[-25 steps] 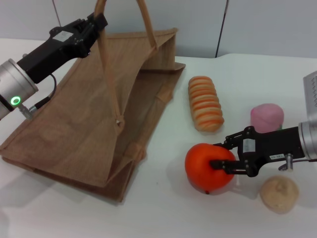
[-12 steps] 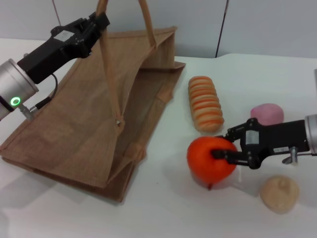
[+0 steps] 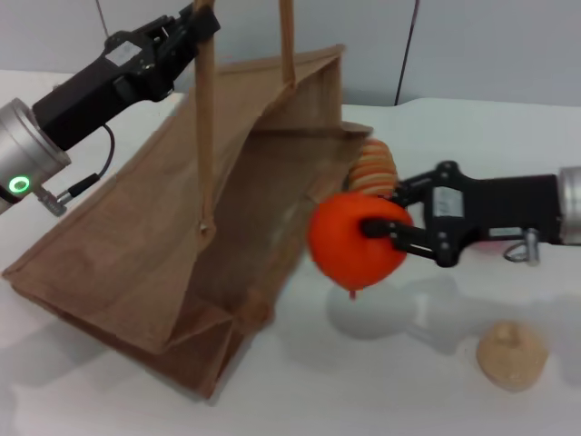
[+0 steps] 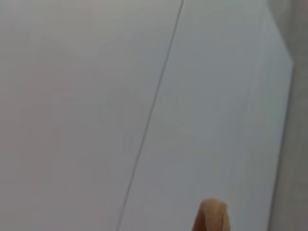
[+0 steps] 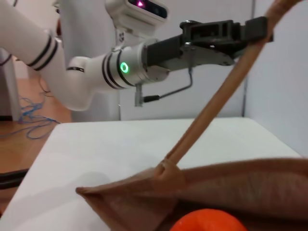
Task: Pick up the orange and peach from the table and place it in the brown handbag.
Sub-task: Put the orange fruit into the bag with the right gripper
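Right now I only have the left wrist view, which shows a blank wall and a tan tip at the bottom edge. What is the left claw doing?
Observer: The left claw is shut on a handle of the brown handbag, holding the bag's mouth open toward the right arm.
Operator: And the right arm?
Observer: The right claw is shut on the orange, which hangs clear of the table just outside the bag's mouth.
Operator: Is the peach bagged?
Observer: I can't confirm that; only a pink sliver shows behind the right arm. A striped bread loaf lies behind the orange, and a beige ball sits on the table.
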Controlling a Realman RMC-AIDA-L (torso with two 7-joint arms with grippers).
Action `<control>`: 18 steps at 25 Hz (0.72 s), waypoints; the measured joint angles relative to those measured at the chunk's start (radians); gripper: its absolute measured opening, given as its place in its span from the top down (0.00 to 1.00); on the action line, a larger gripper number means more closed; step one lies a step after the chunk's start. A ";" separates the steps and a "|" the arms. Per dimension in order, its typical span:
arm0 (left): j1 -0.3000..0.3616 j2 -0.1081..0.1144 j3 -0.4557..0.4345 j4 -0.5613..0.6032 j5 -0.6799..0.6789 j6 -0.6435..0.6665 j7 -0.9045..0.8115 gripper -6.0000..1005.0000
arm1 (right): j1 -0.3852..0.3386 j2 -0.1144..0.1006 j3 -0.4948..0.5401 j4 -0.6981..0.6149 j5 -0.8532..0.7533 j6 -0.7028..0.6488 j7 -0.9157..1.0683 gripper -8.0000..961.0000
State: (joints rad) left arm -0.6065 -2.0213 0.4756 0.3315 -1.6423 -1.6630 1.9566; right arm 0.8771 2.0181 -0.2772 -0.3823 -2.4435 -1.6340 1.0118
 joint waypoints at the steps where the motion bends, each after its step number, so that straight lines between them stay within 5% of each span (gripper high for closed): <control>1: -0.001 0.001 -0.001 0.000 0.000 -0.012 -0.004 0.87 | 0.013 0.001 0.000 0.011 0.000 0.005 -0.005 0.71; 11: -0.016 0.005 -0.007 0.003 -0.005 -0.115 -0.037 0.88 | 0.153 0.005 -0.014 0.198 -0.005 0.189 -0.070 0.82; 18: -0.027 0.010 -0.006 0.003 -0.009 -0.151 -0.057 0.88 | 0.226 0.009 -0.013 0.308 -0.001 0.434 -0.112 0.87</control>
State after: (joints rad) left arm -0.6338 -2.0112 0.4693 0.3348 -1.6514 -1.8136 1.9000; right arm 1.1029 2.0269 -0.2899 -0.0743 -2.4446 -1.2000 0.8997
